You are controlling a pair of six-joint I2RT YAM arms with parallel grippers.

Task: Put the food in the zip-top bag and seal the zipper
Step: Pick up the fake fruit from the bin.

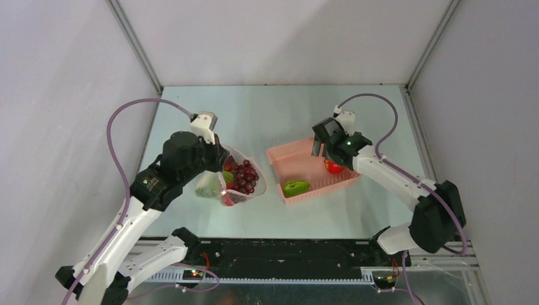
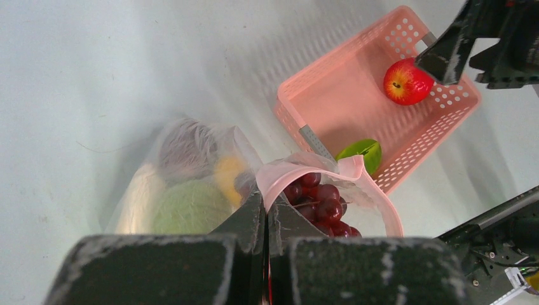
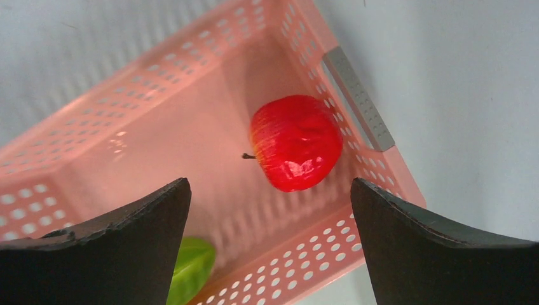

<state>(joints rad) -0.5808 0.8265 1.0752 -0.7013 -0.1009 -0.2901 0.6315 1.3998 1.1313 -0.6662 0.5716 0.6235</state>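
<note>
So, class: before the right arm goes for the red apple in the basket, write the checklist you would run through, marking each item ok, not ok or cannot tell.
1. Right gripper open: ok, its fingers stand wide apart above the red apple.
2. Apple free to grasp: ok, it lies alone near the pink basket's wall, apart from the lime-green piece.
3. Left gripper holding the zip-top bag: ok, shut on its mouth edge.
4. Zipper unsealed: ok, the mouth gapes.
5. Room in the mouth for the apple: cannot tell, the dark maroon grapes crowd it.
</note>
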